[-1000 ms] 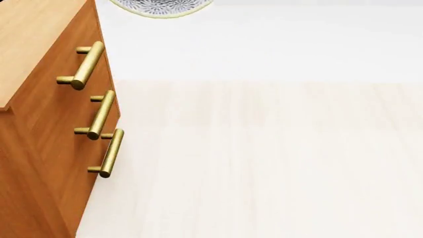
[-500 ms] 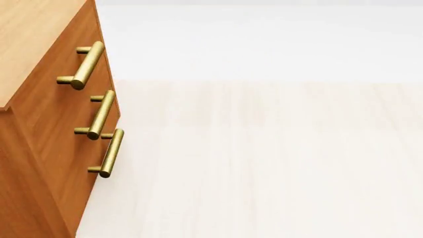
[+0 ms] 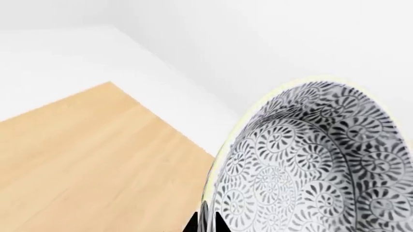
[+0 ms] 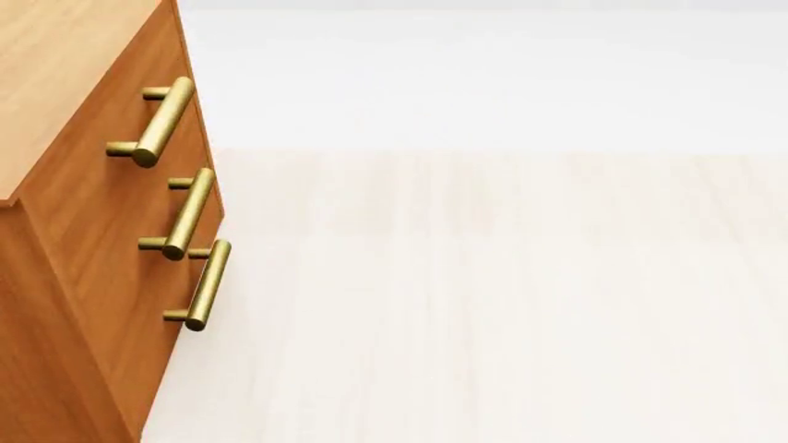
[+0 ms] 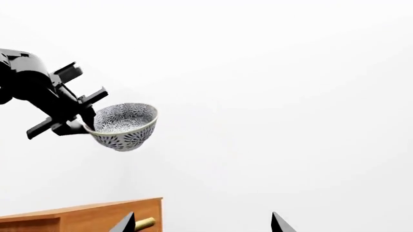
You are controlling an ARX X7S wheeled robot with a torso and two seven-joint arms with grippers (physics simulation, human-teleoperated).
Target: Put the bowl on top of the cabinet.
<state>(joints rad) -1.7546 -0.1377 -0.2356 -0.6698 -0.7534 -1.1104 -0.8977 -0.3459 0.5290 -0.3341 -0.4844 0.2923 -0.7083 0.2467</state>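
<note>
My left gripper (image 3: 208, 223) is shut on the rim of the bowl (image 3: 310, 164), white with a dense dark grey floral pattern. The right wrist view shows the bowl (image 5: 124, 125) held upright in the air by the left gripper (image 5: 87, 123), high above the cabinet (image 5: 90, 217). The light wood cabinet top (image 3: 90, 169) lies below the bowl in the left wrist view. In the head view the cabinet (image 4: 87, 277) stands at the left with brass handles (image 4: 166, 120); no bowl or gripper shows there. My right gripper (image 5: 202, 223) is open with nothing between its fingers.
A pale wooden floor (image 4: 493, 305) spreads to the right of the cabinet, with a white wall (image 4: 493, 83) behind it. The cabinet top's far corner (image 3: 113, 84) meets the white wall.
The bowl's rim showed at the top edge of the head view one second ago; it has since left that view upward. The cabinet has not moved.
</note>
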